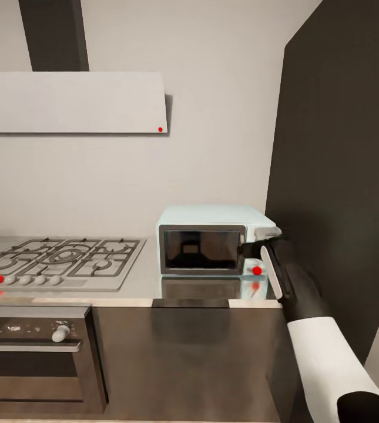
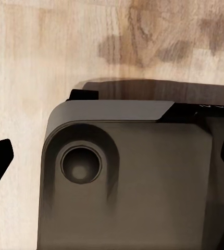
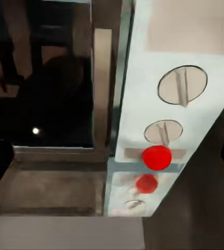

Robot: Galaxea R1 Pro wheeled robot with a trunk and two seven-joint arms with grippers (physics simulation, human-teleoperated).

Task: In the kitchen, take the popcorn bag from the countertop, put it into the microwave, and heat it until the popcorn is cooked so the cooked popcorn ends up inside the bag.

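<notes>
Our right gripper [image 1: 252,249], jaws spread wide, reaches the microwave [image 1: 213,247] standing shut on the countertop [image 1: 142,282]. We judge its rigid door edge [image 3: 102,88] the firm place to pull.

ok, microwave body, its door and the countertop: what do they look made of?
Microwave body: pale mint, matte, looks like painted metal or plastic; can't tell which. Its door: dark glossy glass, showing dim reflections in the right wrist view. Countertop: grey polished steel by the look, since it mirrors the microwave front and the red button. All of it is simulator render, so only appearance.
</notes>
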